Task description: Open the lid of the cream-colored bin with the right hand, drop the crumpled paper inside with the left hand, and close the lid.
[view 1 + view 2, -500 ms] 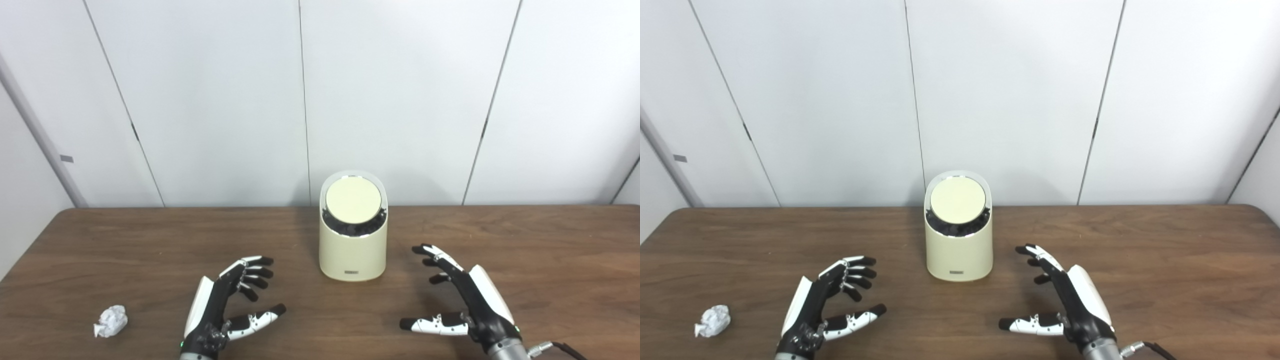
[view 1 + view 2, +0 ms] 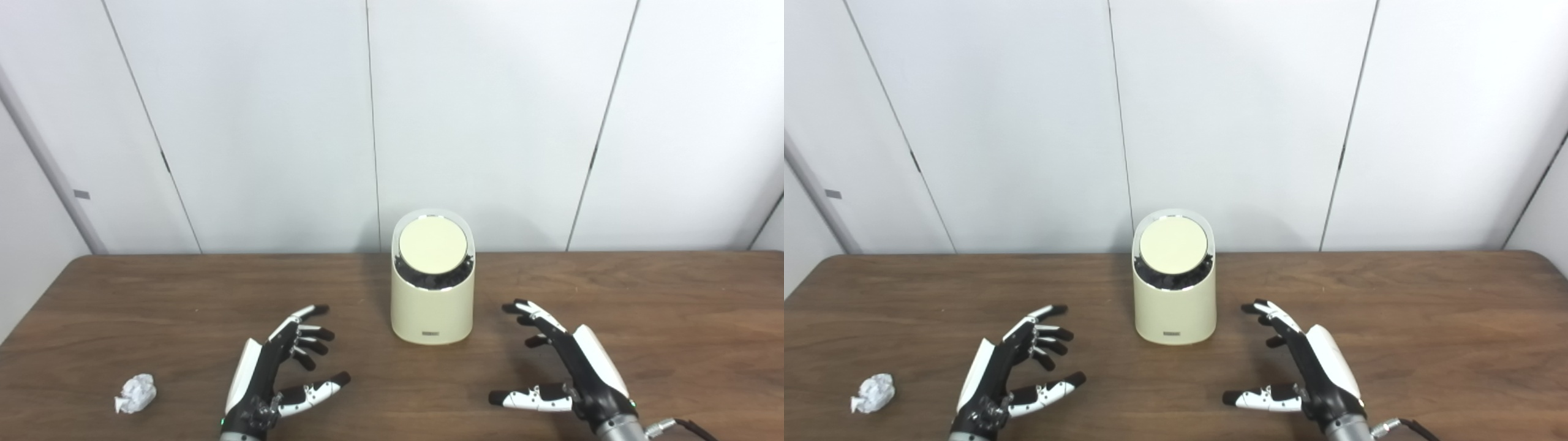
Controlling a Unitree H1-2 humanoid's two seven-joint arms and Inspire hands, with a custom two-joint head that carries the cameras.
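The cream-colored bin (image 2: 432, 288) stands upright at the middle of the table (image 2: 674, 294), toward its far edge, with its round lid (image 2: 433, 245) shut and tilted so that its face slopes down toward the near side; the right hand (image 2: 566, 364) hovers near the bin's right flank, low and nearer the viewer, fingers (image 2: 531, 311) spread and holding nothing, thumb pointing left; so the lid lies up, left and farther away from those fingertips, and the hand would, by my reckoning, have to rise and swing in over the sloped face to open it; the left hand (image 2: 282, 364) waits on the bin's near left side, likewise empty with its fingers apart and loosely curled; the crumpled paper (image 2: 135, 393) lies on the wood at the near left, well apart from the bin and to the left of the left hand, which is plainly the nearer of the two to it; no step of the task looks done, since the lid is shut and the paper untouched; the lid comes first, and the right hand is the closer one for that.
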